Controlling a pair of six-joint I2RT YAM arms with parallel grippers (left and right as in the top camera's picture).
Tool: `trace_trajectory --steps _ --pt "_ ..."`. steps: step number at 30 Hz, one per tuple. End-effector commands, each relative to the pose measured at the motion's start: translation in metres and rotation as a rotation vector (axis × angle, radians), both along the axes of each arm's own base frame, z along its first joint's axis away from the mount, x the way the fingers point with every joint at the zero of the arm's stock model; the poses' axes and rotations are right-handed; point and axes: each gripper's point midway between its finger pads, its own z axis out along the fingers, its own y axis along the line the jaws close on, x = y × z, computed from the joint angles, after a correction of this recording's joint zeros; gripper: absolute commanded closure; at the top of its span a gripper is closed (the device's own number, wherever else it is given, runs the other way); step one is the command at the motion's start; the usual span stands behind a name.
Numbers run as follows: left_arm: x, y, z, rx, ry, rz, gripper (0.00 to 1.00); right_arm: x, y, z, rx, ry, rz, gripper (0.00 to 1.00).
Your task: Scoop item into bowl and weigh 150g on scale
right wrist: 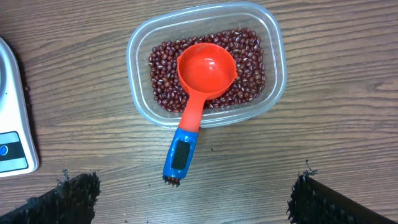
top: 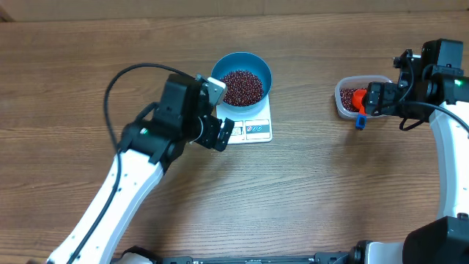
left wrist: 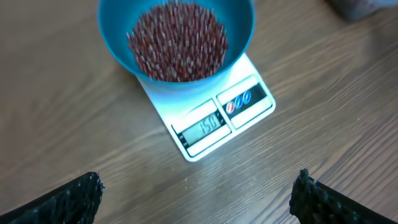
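Note:
The blue bowl [top: 242, 79] [left wrist: 177, 40] stands on the white scale [top: 253, 126] [left wrist: 217, 121], holding a heap of dark red-brown beans [top: 242, 86] [left wrist: 177, 40]. The scale's display [left wrist: 205, 126] is lit. My left gripper [top: 222, 134] [left wrist: 198, 199] hovers just left of the scale's front, open, with nothing between its fingers. More beans [right wrist: 249, 68] fill a clear tub [top: 346, 97] [right wrist: 205, 62], where a red scoop with a blue handle [top: 357, 103] [right wrist: 199, 87] lies, handle hanging over the rim. My right gripper [top: 370, 99] [right wrist: 193, 199] is open beside the tub and holds nothing.
The wooden table [top: 308, 191] stretches bare between the scale and the tub and along the front. The scale's edge [right wrist: 12, 124] shows at the left of the right wrist view.

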Motion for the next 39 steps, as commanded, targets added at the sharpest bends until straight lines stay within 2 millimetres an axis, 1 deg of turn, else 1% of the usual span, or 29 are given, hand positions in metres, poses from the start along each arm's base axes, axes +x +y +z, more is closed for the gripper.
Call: trace_trajectory --steps 1,4,6,8,11,15,17,21,27,31,34,39 --pt "0.002 -0.002 -0.023 0.011 0.073 0.003 0.0 0.004 -0.001 0.02 -0.015 -0.058 0.006 0.0" --pt "0.005 -0.003 -0.043 0.027 0.13 0.016 0.0 0.004 -0.001 0.02 -0.015 -0.058 0.006 0.0" --pt "0.006 -0.004 -0.052 0.029 0.153 0.027 0.0 0.004 -0.001 0.02 -0.014 -0.059 0.006 0.0" --pt "0.012 -0.007 -0.056 0.012 0.159 0.053 0.0 0.004 -0.001 0.02 -0.015 -0.059 0.006 0.0" --pt "0.02 -0.01 -0.055 -0.046 0.163 0.137 0.0 0.004 -0.001 0.02 -0.015 -0.059 0.006 0.0" --pt "0.021 -0.01 -0.055 -0.078 0.184 0.208 0.0 0.004 -0.001 0.02 -0.015 -0.059 0.006 0.0" --pt "0.019 -0.012 -0.055 -0.063 0.179 0.19 0.0 0.004 -0.001 0.02 -0.015 -0.058 0.006 0.0" --pt "0.012 -0.023 -0.056 -0.019 0.16 0.125 0.0 0.004 -0.001 0.02 -0.015 -0.058 0.006 0.0" --pt "0.005 -0.034 -0.057 0.08 0.099 0.117 0.0 0.004 -0.001 0.02 -0.015 -0.058 0.006 0.0" --pt "0.006 -0.029 -0.058 0.069 0.106 0.238 0.0 0.004 -0.001 0.02 -0.015 -0.059 0.006 0.0" --pt "0.004 -0.023 -0.062 0.061 0.121 0.314 0.0 0.004 -0.001 0.02 -0.015 -0.059 0.006 0.0" --pt "-0.007 -0.015 -0.083 0.063 0.169 0.375 0.0 0.004 -0.001 0.02 -0.015 -0.059 0.006 0.0"
